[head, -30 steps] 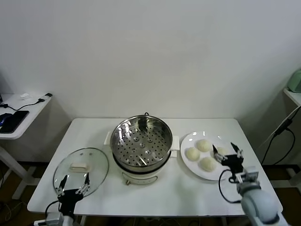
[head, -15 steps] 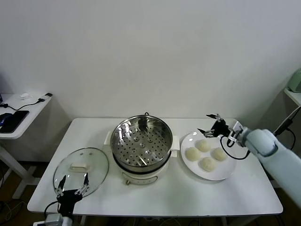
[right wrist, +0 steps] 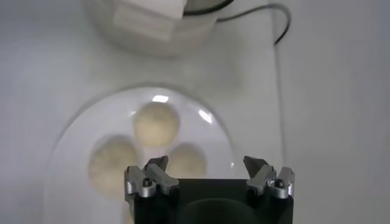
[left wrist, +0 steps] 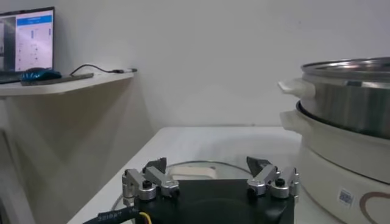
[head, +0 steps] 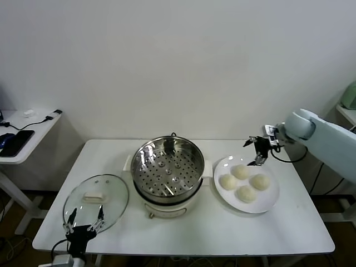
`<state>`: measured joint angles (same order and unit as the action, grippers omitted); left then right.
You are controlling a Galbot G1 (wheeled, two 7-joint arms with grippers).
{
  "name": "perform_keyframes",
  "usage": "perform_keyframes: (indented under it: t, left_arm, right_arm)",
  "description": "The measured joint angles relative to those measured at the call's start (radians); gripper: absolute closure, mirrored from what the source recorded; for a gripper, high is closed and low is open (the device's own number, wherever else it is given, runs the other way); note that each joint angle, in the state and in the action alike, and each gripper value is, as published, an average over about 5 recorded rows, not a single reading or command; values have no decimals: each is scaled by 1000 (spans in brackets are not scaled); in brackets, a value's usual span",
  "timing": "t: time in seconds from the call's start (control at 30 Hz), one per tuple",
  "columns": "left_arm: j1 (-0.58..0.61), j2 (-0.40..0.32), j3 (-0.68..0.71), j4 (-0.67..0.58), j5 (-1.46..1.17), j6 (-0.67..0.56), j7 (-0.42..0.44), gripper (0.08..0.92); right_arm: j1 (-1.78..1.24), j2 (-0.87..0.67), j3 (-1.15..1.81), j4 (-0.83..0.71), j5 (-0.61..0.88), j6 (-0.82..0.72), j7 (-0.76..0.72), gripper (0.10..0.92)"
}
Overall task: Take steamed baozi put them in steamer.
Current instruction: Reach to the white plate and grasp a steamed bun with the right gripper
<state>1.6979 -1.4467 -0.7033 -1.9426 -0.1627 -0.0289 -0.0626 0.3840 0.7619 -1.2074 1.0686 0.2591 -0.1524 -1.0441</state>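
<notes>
A plain white wall (head: 178, 61) fills the back of the room, evenly lit. Before it stands a white rectangular surface (head: 183, 228). To the left is a higher white side desk (head: 22, 139) carrying a dark phone (head: 14, 142) and a black cable (head: 39, 119). At the far right edge a shelf (head: 346, 114) holds a pale green object (head: 349, 94), with black cables (head: 331, 158) hanging below it.
</notes>
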Motion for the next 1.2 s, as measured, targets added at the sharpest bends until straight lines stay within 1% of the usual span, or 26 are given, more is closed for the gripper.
perform_keyframes:
  t: [0.27, 0.63, 0.83, 1.13, 1.2]
  left_arm:
    - [6, -8, 1, 2, 1, -8, 0, 177]
    - [6, -14, 3, 9, 6, -10, 1, 177]
    - [4, -16, 6, 16, 10, -10, -1, 177]
    - [0, -16, 8, 27, 16, -8, -12, 177]
    - [-1, -16, 10, 29, 16, -8, -13, 177]
  right_arm:
    - [-5, 108, -71, -117, 15, -43, -19, 203]
    - [-103, 226, -19, -293, -37, -45, -31, 203]
    - [-153, 266, 35, -370, -67, -40, -28, 203]
    - [-205, 304, 96, -447, -101, -31, -12, 203]
    - [-213, 309, 109, -458, -104, -30, -9, 217]
